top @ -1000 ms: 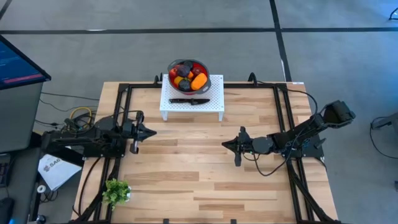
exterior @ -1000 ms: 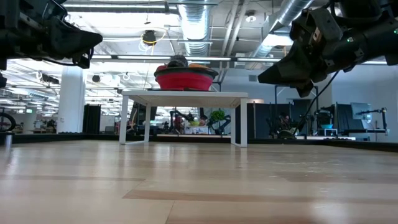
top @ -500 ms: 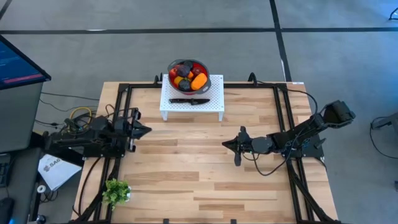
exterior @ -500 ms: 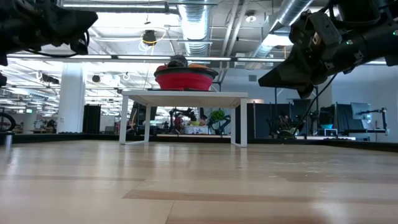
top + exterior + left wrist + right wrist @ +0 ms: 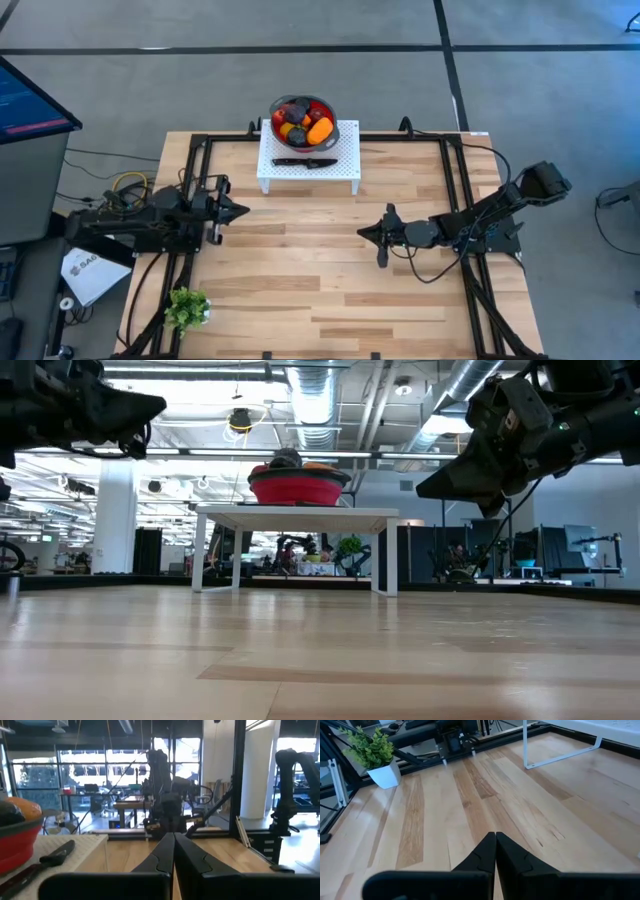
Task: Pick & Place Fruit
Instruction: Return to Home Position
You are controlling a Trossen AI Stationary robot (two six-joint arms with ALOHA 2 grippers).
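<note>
The pale wooden plank worktop (image 5: 300, 280) carries a small white perforated shelf (image 5: 346, 140) at its far edge. My left tool (image 5: 246, 210) hovers over the worktop's left side, fingers pressed together. My right tool (image 5: 361, 233), fingers also together, hovers right of centre. Both are well apart from the shelf. On the shelf sits a round red bowl (image 5: 274, 120) with a grey rim, just beside a black knife (image 5: 305, 162). The small toy fruit (image 5: 303, 124), orange, yellow, red and dark purple, lies piled in the bowl.

The left gripper (image 5: 174, 851) holds its jaws together above the bench (image 5: 227, 856). A knife (image 5: 56, 856) lies on the shelf (image 5: 86, 843) beside the bowl (image 5: 16, 846).
</note>
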